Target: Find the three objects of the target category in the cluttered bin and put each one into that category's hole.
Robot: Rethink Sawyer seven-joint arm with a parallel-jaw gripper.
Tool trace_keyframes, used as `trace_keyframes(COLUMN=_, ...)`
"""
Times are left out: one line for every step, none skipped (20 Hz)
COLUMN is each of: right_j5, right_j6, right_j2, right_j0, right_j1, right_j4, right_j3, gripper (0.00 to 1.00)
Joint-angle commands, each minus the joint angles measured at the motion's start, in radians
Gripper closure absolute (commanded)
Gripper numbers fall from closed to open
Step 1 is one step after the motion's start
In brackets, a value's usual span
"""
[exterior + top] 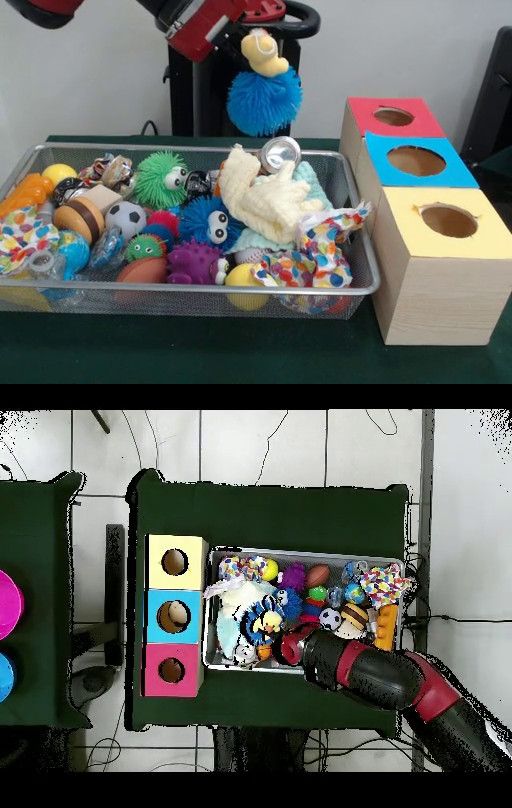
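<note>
My gripper (250, 35) hangs above the back of the wire bin (192, 290), shut on a blue spiky puffer toy with a yellow head (265, 94). The toy is lifted clear of the clutter. In the overhead view the same toy (266, 625) shows over the bin's left part (300, 552), with the gripper (289, 646) beside it. Left in the bin are a green puffer with eyes (160, 178), a blue puffer with eyes (210, 222) and a purple spiky ball (194, 262). Beside the bin stand three boxes with holes: red (393, 117), blue (416, 161) and yellow (449, 220).
A cream cloth (260, 200), a silver lid (281, 151), a soccer ball (126, 218), an orange toy (24, 194) and dotted wrappers (320, 248) crowd the bin. The boxes (175, 616) sit against the bin's side. Pink and blue round things (5, 604) lie on a second table.
</note>
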Motion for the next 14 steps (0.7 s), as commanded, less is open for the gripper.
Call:
trace_keyframes(right_j5=-0.006, right_j6=-0.055, right_j2=0.112, right_j0=-0.023, right_j1=0.019, right_j4=-0.042, right_j3=-0.002, gripper=1.0)
trace_keyframes(right_j5=-0.018, right_j6=-0.047, right_j2=0.116, right_j0=-0.026, right_j1=0.012, right_j4=-0.046, right_j3=-0.005, gripper=1.0)
trace_keyframes(right_j5=-0.029, right_j6=-0.04, right_j2=0.119, right_j0=-0.029, right_j1=0.005, right_j4=-0.05, right_j3=-0.008, gripper=1.0)
trace_keyframes(right_j5=-0.06, right_j6=-0.026, right_j2=0.117, right_j0=-0.031, right_j1=-0.002, right_j4=-0.064, right_j3=-0.012, gripper=1.0)
trace_keyframes(right_j5=-0.091, right_j6=-0.02, right_j2=0.117, right_j0=-0.037, right_j1=-0.012, right_j4=-0.082, right_j3=-0.012, gripper=1.0)
trace_keyframes(right_j5=-0.113, right_j6=-0.015, right_j2=0.113, right_j0=-0.039, right_j1=-0.02, right_j4=-0.099, right_j3=-0.013, gripper=1.0)
trace_keyframes(right_j5=-0.135, right_j6=-0.01, right_j2=0.11, right_j0=-0.042, right_j1=-0.027, right_j4=-0.117, right_j3=-0.013, gripper=1.0)
trace_keyframes(right_j5=-0.14, right_j6=-0.01, right_j2=0.105, right_j0=-0.043, right_j1=-0.038, right_j4=-0.131, right_j3=-0.015, gripper=1.0)
trace_keyframes(right_j5=-0.146, right_j6=-0.011, right_j2=0.103, right_j0=-0.046, right_j1=-0.052, right_j4=-0.146, right_j3=-0.015, gripper=1.0)
trace_keyframes(right_j5=-0.143, right_j6=-0.018, right_j2=0.1, right_j0=-0.049, right_j1=-0.061, right_j4=-0.161, right_j3=-0.016, gripper=1.0)
trace_keyframes(right_j5=-0.141, right_j6=-0.029, right_j2=0.099, right_j0=-0.056, right_j1=-0.064, right_j4=-0.175, right_j3=-0.015, gripper=1.0)
trace_keyframes(right_j5=-0.141, right_j6=-0.036, right_j2=0.101, right_j0=-0.064, right_j1=-0.063, right_j4=-0.185, right_j3=-0.016, gripper=1.0)
trace_keyframes(right_j5=-0.143, right_j6=-0.04, right_j2=0.102, right_j0=-0.07, right_j1=-0.064, right_j4=-0.192, right_j3=-0.017, gripper=1.0)
trace_keyframes(right_j5=-0.145, right_j6=-0.043, right_j2=0.102, right_j0=-0.073, right_j1=-0.064, right_j4=-0.201, right_j3=-0.018, gripper=1.0)
